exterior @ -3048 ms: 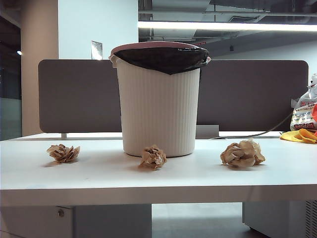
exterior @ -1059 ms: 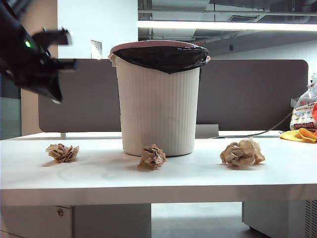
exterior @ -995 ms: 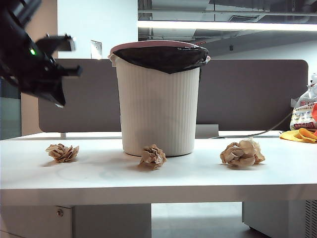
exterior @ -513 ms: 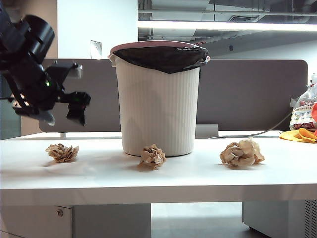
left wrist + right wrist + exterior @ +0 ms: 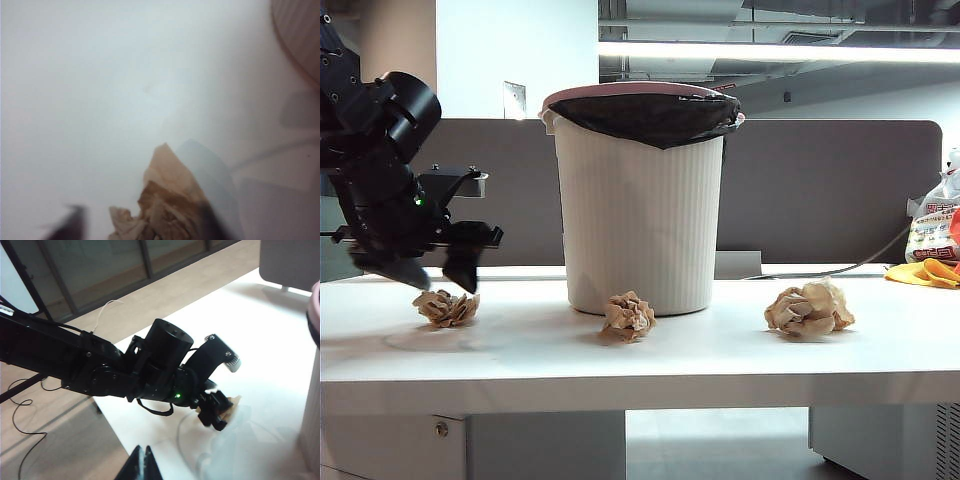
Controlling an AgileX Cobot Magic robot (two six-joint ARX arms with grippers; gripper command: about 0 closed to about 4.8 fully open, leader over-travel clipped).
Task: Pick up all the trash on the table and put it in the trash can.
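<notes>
Spanning the whole room-side view, the white desk (image 5: 720, 365) carries everything, with a grey-brown divider panel (image 5: 840, 190) standing behind it. Near the middle stands the trash can (image 5: 640, 210) — tall, ribbed, off-white, with a pinkish rim and a black bag liner (image 5: 650, 115) folded over the top.

On the left side the left arm (image 5: 370, 170) reaches down, its left end effector (image 5: 442, 280) hanging just above the leftmost paper ball (image 5: 447, 308). Its fingers stand apart, one on each side of the ball's top, and they grip nothing; whether a fingertip touches the paper I cannot tell. From the left wrist view that ball (image 5: 160, 205) sits right below the camera, blurred, with a dark fingertip (image 5: 70, 227) beside it on the bare desk.

The right end effector (image 5: 142, 462) shows only in its own wrist view, at the picture's edge, its two dark tips pressed together and holding nothing. That camera looks across at the left arm bent over the desk's corner.

At the right lies the largest, palest paper ball (image 5: 808, 309), well apart from the can. A smaller paper ball (image 5: 628, 316) rests just in front of the can's base. Far right, at the desk's back edge, sit a printed white plastic bag (image 5: 935, 225) and a yellow cloth-like item (image 5: 925, 273) — both partly cut off.
</notes>
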